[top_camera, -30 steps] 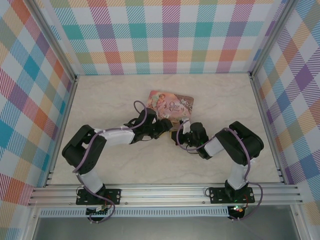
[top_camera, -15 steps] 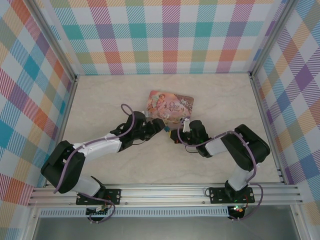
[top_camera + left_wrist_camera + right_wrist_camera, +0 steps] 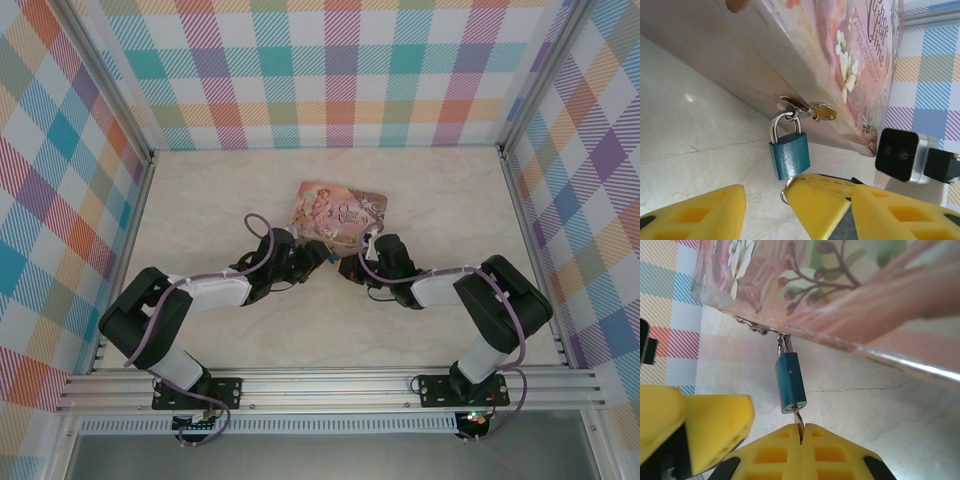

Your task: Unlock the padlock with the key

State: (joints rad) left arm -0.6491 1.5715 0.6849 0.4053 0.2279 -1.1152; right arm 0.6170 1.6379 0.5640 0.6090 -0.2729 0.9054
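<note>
The teal padlock hangs by its silver shackle from the hasp on the front of the pink tin. In the right wrist view the padlock hangs just above my right gripper, which is shut on the thin grey key. The key's blade reaches up into the keyhole in the padlock's underside. My left gripper is open below the padlock, its fingers wide apart. The right gripper's yellow tips and the key ring sit between them.
From above, the pink tin lies mid-table, with the left gripper and right gripper meeting at its near edge. A black and silver block of the right arm sits close on the right. Checked walls enclose the marble table.
The right gripper has stayed at the tin's near edge. The left arm has shifted slightly left, keeping its gripper by the padlock.
</note>
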